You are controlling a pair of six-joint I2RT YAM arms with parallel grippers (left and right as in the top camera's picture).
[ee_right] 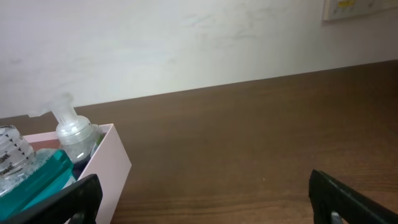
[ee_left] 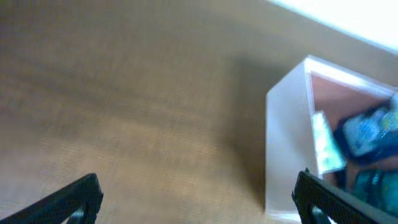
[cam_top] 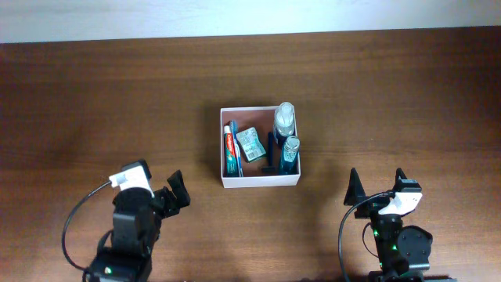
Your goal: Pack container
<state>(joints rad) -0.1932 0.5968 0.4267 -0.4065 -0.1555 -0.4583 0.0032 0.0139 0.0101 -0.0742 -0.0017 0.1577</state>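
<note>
box: your square shallow white-walled box with a reddish-brown inside (cam_top: 259,182) sits mid-desk | inside: red-green toothpaste tube (cam_top: 230,149), green-white packet (cam_top: 250,144), two clear bottles | dark brown wooden desk (cam_top: 94,102) | left hand (cam_top: 178,192): near the box's front-left, fingers apart, holding nothing | right hand (cam_top: 377,186): front-right, fingers spread, empty too

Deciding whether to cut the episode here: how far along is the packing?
Done: toothpaste, packet, a dark handled item, spray bottle and blue bottle are inside the container. In hand: nothing; left gripper and right gripper are open, empty, apart from it. Left: nothing loose shows on the table.
</note>
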